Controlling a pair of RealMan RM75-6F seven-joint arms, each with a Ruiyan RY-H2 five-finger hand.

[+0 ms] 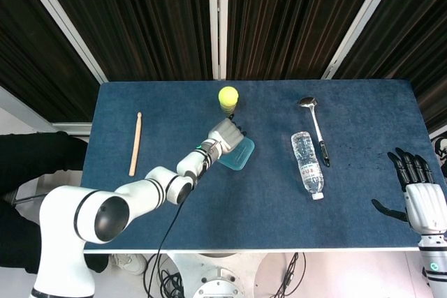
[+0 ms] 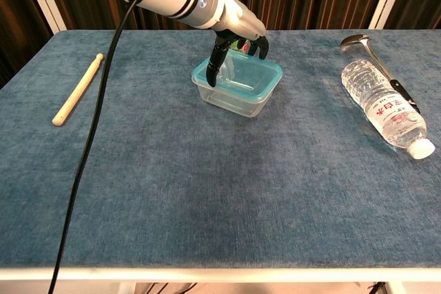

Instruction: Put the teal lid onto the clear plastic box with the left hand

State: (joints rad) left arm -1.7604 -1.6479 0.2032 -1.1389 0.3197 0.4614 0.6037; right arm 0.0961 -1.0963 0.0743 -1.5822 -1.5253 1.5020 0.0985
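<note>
The table point(image 2: 172, 191) carries everything, and the clear plastic box point(image 2: 234, 96) sits a little back of its middle, toward the far edge. The teal lid point(image 2: 241, 77) lies on top of the box, its long axis running with the box's own, slanting from the far-left toward the near-right corner of the table; whether its rim is pressed home all round cannot be told from these views. The left hand point(image 2: 238, 29) comes in from the left edge and sits over the lid's far-left end, so the lid lies just below and to the right of the fingers point(image 2: 218, 60), which curl down around that end and hold it (the thumb reaches down the near-left side of the box). The right hand point(image 1: 419, 197) rests well apart at the near-right corner, fingers spread and empty, far from the work. A water bottle point(image 2: 386, 108) lies toward the right edge.
</note>
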